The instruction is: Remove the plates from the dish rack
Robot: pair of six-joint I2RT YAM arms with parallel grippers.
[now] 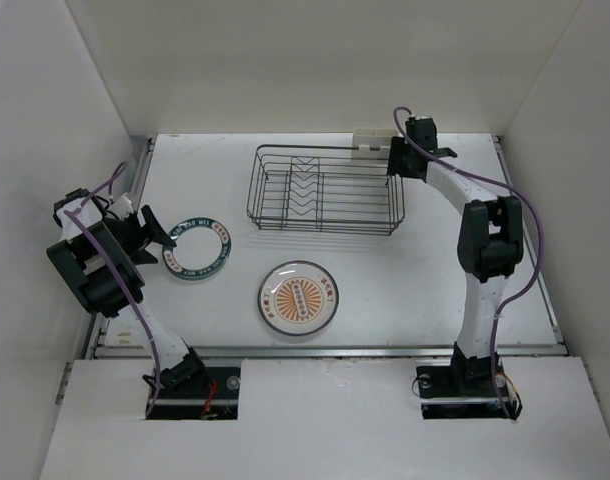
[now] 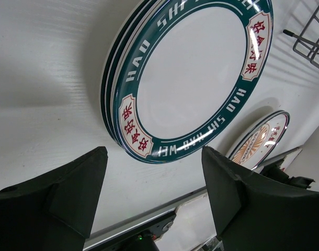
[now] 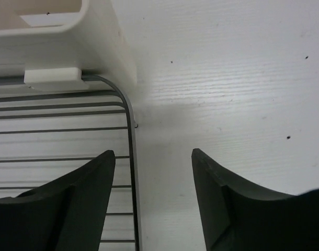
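reading "hao shi" in white on stacked teal-rimmed plates (image 2: 196,73)

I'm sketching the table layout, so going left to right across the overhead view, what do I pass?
From the left: left gripper → green-rimmed plate stack → orange-centred plate → white caddy → right gripper. The dish rack spans several of these, so it is omitted.

Robot lab cell; white walls (image 1: 315,60) box in the table (image 1: 385,290)
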